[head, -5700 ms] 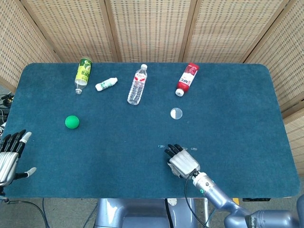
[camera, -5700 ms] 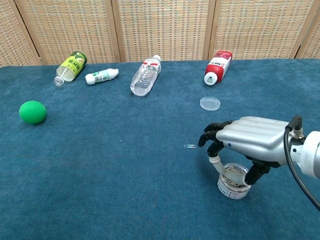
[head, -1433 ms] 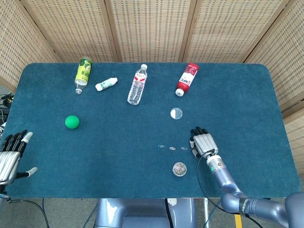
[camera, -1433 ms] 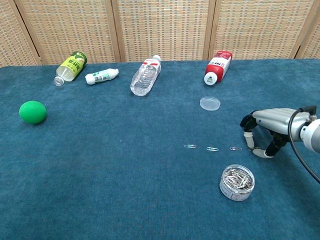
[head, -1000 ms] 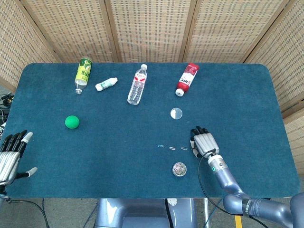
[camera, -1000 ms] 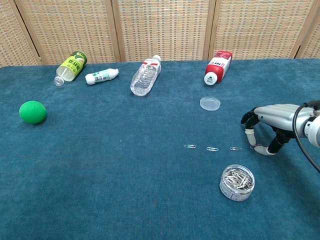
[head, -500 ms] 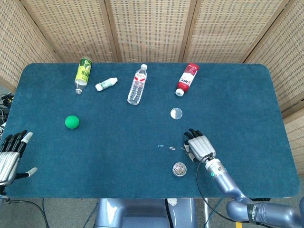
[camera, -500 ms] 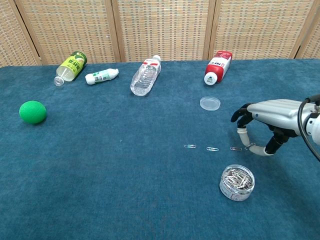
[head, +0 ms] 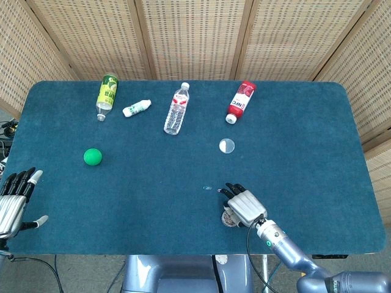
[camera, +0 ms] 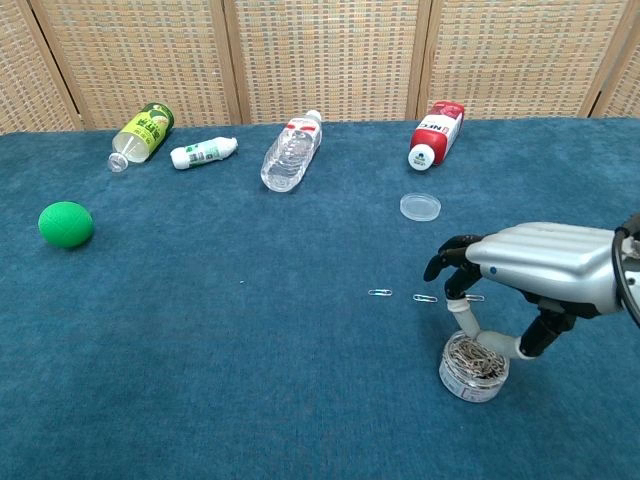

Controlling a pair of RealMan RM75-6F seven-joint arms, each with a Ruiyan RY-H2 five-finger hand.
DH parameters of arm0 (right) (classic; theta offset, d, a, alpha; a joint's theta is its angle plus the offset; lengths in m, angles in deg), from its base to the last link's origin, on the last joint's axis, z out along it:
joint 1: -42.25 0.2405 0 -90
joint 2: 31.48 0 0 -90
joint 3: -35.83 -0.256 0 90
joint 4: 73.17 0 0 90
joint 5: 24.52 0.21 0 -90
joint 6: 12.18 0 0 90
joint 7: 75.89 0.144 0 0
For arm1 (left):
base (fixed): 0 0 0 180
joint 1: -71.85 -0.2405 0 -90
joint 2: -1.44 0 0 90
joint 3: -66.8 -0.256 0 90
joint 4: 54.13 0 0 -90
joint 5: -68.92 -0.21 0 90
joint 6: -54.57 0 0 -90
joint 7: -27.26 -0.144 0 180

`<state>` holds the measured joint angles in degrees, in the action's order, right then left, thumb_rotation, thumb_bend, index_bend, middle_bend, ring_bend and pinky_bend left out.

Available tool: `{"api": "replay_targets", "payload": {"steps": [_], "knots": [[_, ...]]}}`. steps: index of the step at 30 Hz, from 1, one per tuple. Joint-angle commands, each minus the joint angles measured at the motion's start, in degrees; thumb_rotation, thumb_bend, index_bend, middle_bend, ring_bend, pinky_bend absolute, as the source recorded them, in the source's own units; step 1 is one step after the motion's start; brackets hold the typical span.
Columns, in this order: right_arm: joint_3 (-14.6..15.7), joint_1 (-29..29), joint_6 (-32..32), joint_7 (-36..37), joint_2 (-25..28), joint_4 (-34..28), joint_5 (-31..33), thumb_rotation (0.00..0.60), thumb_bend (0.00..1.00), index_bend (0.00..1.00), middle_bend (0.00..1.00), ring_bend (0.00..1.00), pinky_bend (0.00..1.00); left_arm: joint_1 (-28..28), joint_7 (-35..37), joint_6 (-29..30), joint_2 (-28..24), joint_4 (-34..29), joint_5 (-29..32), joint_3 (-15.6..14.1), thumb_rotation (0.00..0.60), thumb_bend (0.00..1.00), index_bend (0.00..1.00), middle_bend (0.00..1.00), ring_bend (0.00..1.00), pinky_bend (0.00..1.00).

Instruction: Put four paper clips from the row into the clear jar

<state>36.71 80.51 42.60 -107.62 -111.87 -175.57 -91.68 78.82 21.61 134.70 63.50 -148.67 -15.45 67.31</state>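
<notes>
Right hand [camera: 535, 268], grip unclear, hovers over clear jar [camera: 472, 368] of silvery clips.

We count three paper clips [camera: 380, 293] lying loose in the row, one half hidden behind the right hand. One clear jar [camera: 473, 366] holds a pile of clips we can't count. One round clear lid [camera: 420, 206]. Four bottles lying down: green-label [camera: 141, 133], small white [camera: 204, 152], clear water [camera: 291, 151], red [camera: 437, 133]. One green ball [camera: 66, 224]. Two hands: right [camera: 522, 274], left [head: 13, 201].
</notes>
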Motion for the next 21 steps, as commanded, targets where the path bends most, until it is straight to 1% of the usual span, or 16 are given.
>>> {"api": "replay_targets", "payload": {"steps": [1,6,15,16,17,18,19,21], "knots": [[0.51,-0.10,0.00,-0.46,-0.07,-0.48,-0.45,0.600,0.44,0.62,0.14,0.00,0.12,0.01,0.02,0.01,-0.01,0.01,0.00,0.02,0.600,0.00,0.00,0.00,0.00,0.00],[0.90,-0.14,-0.08,-1.16,-0.51,-0.33,-0.44,0.600,0.44,0.62,0.14,0.00,0.12,-0.02,0.05,0.07,-0.04,0.00,-0.03,0.02,0.600,0.00,0.00,0.00,0.00,0.00],[0.36,-0.35,0.77,-0.96,-0.59,-0.42,-0.62,0.600,0.44,0.62,0.14,0.00,0.12,-0.01,0.18,0.04,-0.08,0.02,-0.04,0.01,0.600,0.00,0.00,0.00,0.00,0.00],[0.23,-0.47,1.10,-0.69,-0.39,-0.57,-0.86,0.600,0.44,0.59,0.14,0.00,0.12,-0.03,0.22,0.10,-0.08,0.02,-0.05,0.03,0.600,0.00,0.00,0.00,0.00,0.00],[0.19,-0.58,1.36,-0.46,-0.18,-0.71,-1.18,0.600,0.41,0.53,0.14,0.00,0.12,-0.04,0.24,0.12,-0.09,0.01,-0.07,0.03,0.600,0.00,0.00,0.00,0.00,0.00],[0.16,-0.73,1.74,-0.10,0.19,-0.90,-1.84,0.600,0.36,0.44,0.14,0.00,0.12,-0.05,0.27,0.14,-0.09,0.03,-0.08,0.02,0.600,0.00,0.00,0.00,0.00,0.00],[0.17,-0.92,2.17,0.32,0.61,-1.04,-2.57,0.600,0.31,0.37,0.14,0.00,0.12,-0.04,0.32,0.13,-0.11,0.03,-0.07,0.05,0.600,0.00,0.00,0.00,0.00,0.00],[0.24,-1.45,3.30,1.22,1.62,-1.25,-4.18,0.600,0.18,0.22,0.13,0.00,0.12,-0.02,0.45,0.12,-0.16,0.03,-0.02,0.10,0.600,0.00,0.00,0.00,0.00,0.00]]}}
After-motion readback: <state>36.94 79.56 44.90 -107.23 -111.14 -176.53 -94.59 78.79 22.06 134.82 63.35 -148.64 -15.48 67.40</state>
